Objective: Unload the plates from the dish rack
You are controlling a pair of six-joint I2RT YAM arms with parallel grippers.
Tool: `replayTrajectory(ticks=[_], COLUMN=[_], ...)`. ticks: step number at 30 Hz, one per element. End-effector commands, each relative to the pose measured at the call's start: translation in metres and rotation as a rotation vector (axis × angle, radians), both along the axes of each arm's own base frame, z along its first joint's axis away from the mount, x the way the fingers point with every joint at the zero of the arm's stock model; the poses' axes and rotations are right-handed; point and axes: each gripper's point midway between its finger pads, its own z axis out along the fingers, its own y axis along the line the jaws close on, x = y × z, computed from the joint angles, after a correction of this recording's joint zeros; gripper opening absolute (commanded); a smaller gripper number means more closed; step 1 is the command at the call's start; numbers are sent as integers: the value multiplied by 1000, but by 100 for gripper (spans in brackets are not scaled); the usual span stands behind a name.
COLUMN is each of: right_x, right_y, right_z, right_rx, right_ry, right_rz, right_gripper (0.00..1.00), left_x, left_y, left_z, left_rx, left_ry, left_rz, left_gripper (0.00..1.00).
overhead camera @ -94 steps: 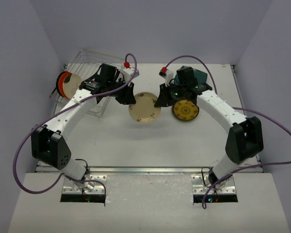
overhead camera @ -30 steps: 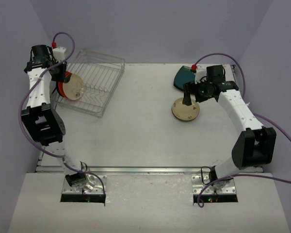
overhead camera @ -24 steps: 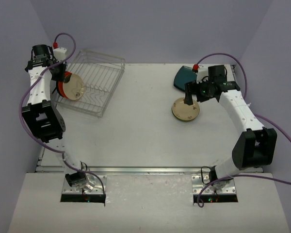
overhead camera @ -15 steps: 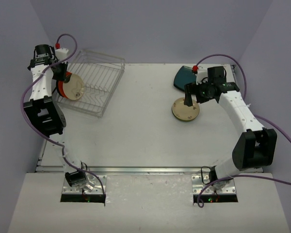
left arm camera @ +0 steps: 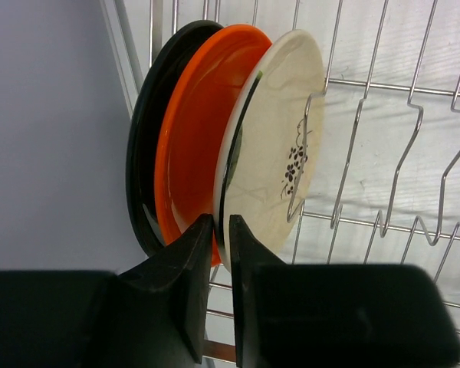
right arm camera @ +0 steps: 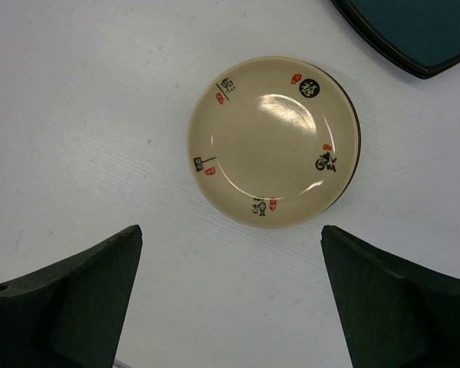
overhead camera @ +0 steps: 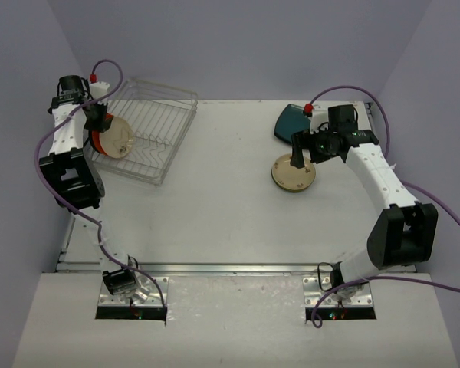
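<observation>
The dish rack stands at the back left. Three plates stand on edge in its left end: black, orange-red and cream with small dark marks. My left gripper is pinched on the upper rim of that cream plate, one finger on each face. On the right, another cream plate lies flat on top of a darker one. My right gripper hovers open above its near edge. A dark teal rounded-square plate lies behind it.
The rack's wire prongs stand right of the gripped plate. The left wall is close behind the black plate. The left arm rises steeply along the table's left edge.
My left gripper has narrowed onto the cream plate's rim in the rack and its wrist has shifted slightly right. The right arm has hardly moved over the stacked plates.
</observation>
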Motion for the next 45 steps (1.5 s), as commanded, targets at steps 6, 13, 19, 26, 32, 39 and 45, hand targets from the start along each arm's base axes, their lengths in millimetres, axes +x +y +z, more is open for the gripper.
replayTrajectory(ticks=[6, 13, 19, 26, 32, 39, 45], right_x=[9, 5, 7, 6, -20, -22, -30], right_y=[7, 10, 15, 48, 95, 133, 179], right_z=[24, 27, 34, 68, 102, 123, 120], right_rx=[43, 62, 85, 287, 553, 571, 511], right_ry=[-71, -83, -103, -165, -169, -185, -172], right_rz=[17, 22, 32, 89, 252, 321, 422], right_gripper=[99, 99, 99, 99, 99, 99, 99], left_x=[14, 18, 5, -29, -83, -115, -129], left_y=[1, -2, -29, -118, -246, -334, -371], left_z=[32, 123, 211, 232, 200, 185, 176], left_rx=[38, 164, 206, 14, -267, -478, -562], left_ry=[-116, -321, -507, -569, -450, -337, -260], left_rz=[2, -4, -39, -273, -566, -734, -806], left_gripper=[0, 0, 0, 0, 0, 0, 0])
